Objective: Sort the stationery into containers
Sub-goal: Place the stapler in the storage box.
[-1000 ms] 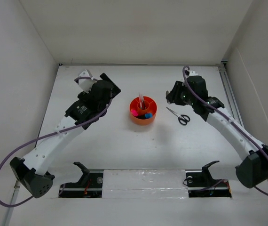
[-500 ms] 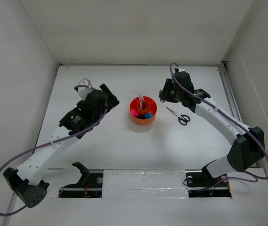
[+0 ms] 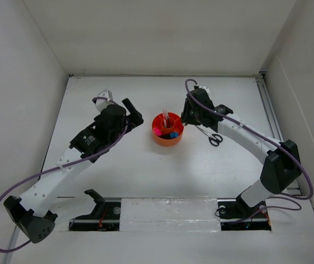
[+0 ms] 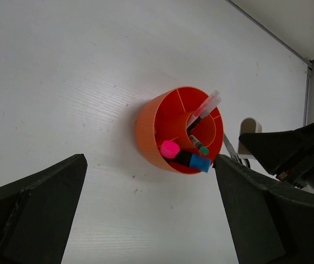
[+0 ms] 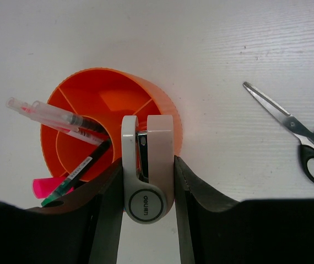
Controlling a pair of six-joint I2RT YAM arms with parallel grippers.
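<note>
The right tool point(image 5: 149, 165) pinches a small white-and-grey clip-like piece point(image 5: 158, 137) between its fingers. It holds the piece upright, at the right rim of the round orange organiser point(image 5: 93, 77). The piece overlaps the rim from above, but I cannot tell whether it touches the plastic.

The organiser stands near the middle of the white bench point(image 3: 146, 170). A clear pen with a pink core point(image 5: 52, 115) leans out of its central cup. A thin black pen with a green tip point(image 5: 80, 171) slants out of the organiser beside it. Two black markers sit in an outer wedge, one with a pink cap point(image 4: 169, 149) and one with a blue cap point(image 4: 200, 163).

The black-handled scissors point(image 5: 294, 129) lie flat on the bench to the right of the organiser. They are apart from it, blades closed and pointing toward the back.

The left tool point(image 4: 150, 165) hovers to the left of the organiser with its fingers spread wide and nothing between them.
</note>
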